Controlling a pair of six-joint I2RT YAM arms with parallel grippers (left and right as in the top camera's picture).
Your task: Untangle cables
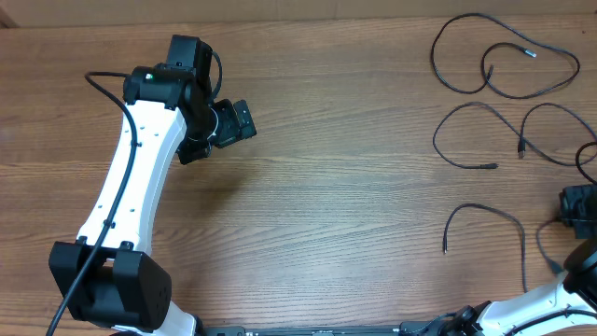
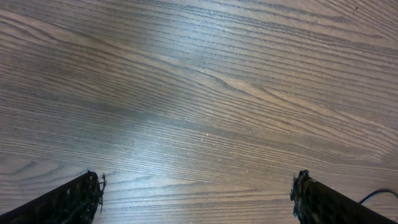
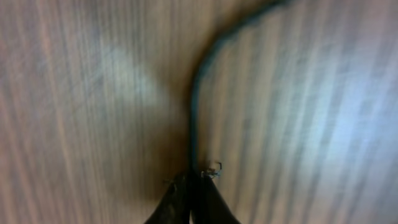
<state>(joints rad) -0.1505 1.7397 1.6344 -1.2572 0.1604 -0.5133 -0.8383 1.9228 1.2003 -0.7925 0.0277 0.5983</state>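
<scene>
Your right gripper (image 3: 194, 179), at 3 o'clock, has its jaws clamped on a black cable (image 3: 193, 106); your left gripper (image 2: 199, 190) holds its jaws wide, gripping nothing, above the bench (image 2: 199, 74)

Bare wood-grain surface (image 1: 354, 215)
Brown boards fill every view, the grain running side to side from overhead, with a pale sheen of light in both wrist views.

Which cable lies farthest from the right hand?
The big looped cable along the table's far edge, with a silver-tipped plug inside its loop; the rest lie nearer the right hand, shut on another cable.
</scene>
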